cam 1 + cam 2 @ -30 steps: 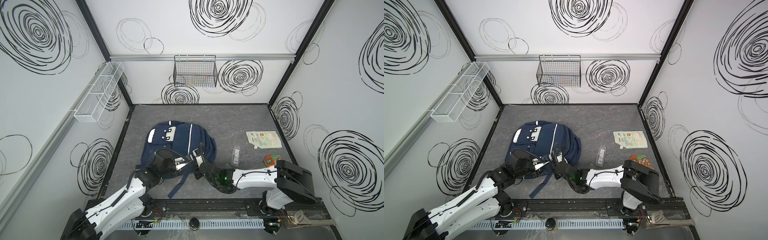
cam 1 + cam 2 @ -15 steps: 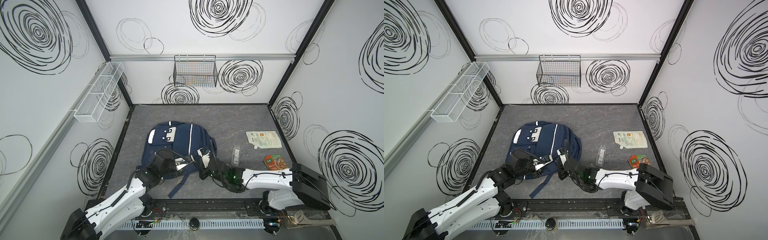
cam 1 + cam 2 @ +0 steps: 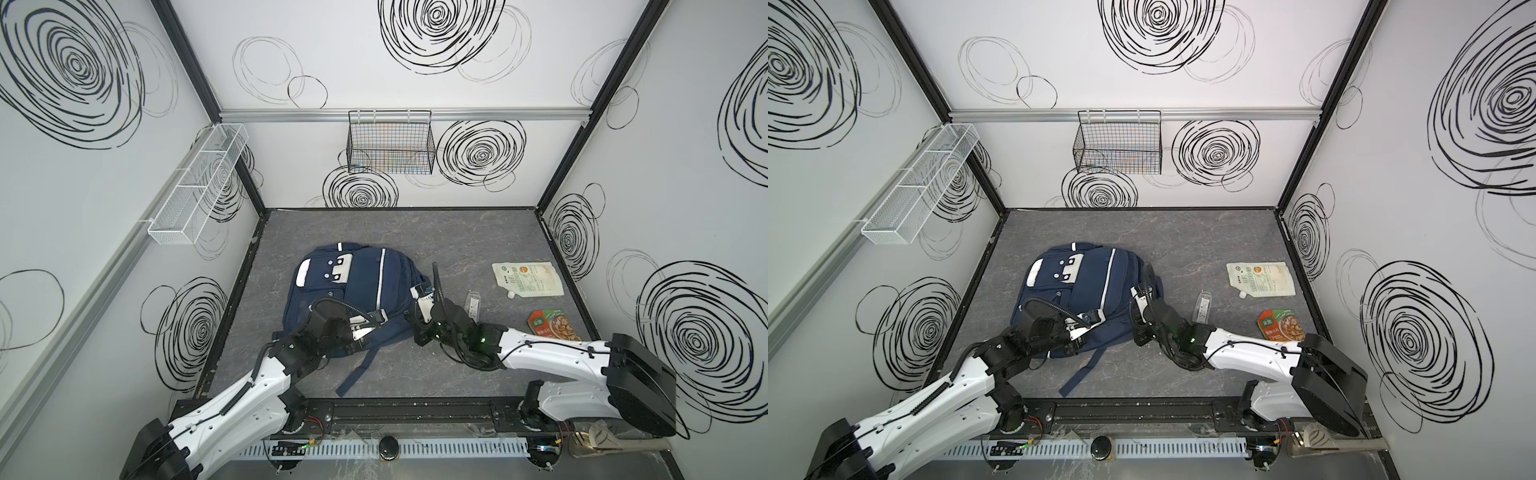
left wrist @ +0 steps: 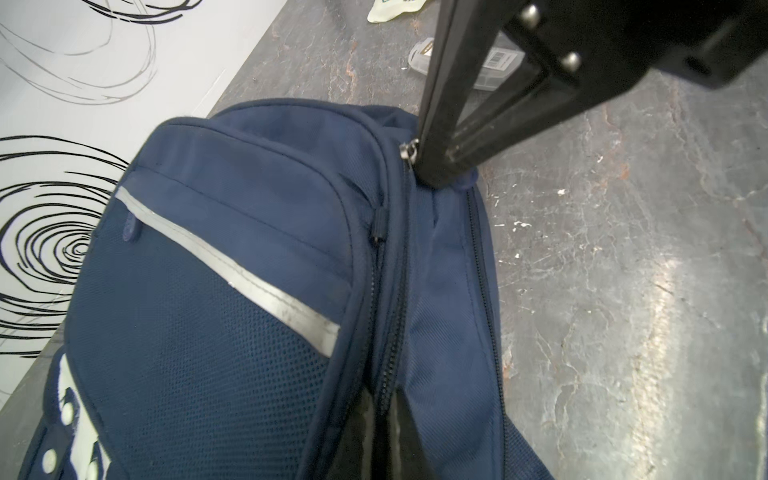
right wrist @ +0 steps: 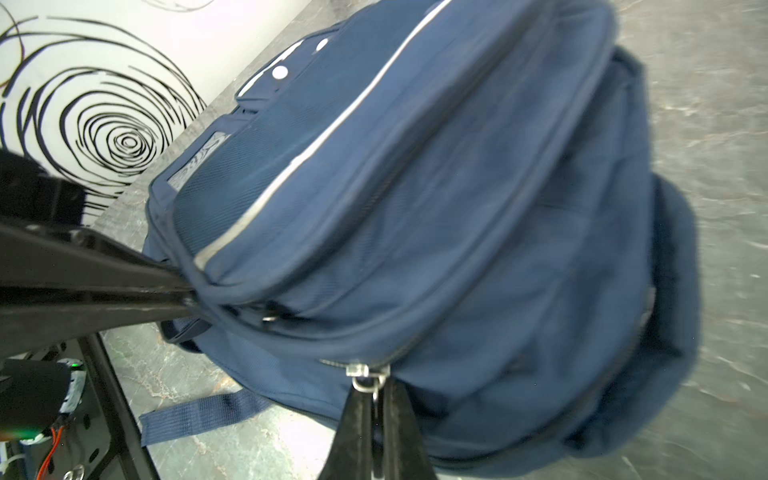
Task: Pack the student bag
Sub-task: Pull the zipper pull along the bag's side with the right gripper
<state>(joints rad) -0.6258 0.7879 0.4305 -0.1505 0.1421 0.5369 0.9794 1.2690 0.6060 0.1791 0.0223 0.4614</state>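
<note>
The navy student bag (image 3: 357, 286) (image 3: 1088, 286) lies flat left of the floor's middle, its white patch toward the back. My left gripper (image 3: 376, 326) (image 4: 384, 399) is shut on the bag's zipper seam at the near edge; in the left wrist view the seam runs between its fingertips. My right gripper (image 3: 419, 332) (image 5: 376, 388) is shut on the silver zipper pull (image 5: 365, 376) at the bag's near right corner. The left wrist view shows the right gripper (image 4: 440, 166) standing on that pull (image 4: 409, 151). The zipper looks open between my two grippers.
Right of the bag lie a small clear box (image 3: 473, 305), a white spouted pouch (image 3: 528, 279) and a red food packet (image 3: 552, 324). A loose bag strap (image 3: 357, 370) trails toward the front rail. A black wire basket (image 3: 390, 145) and a white mesh shelf (image 3: 199, 187) hang on the walls.
My right gripper has shifted right along the bag's near edge and closed fully on the zipper pull; its arm swung outward, uncovering the red packet. The left gripper stayed put.
</note>
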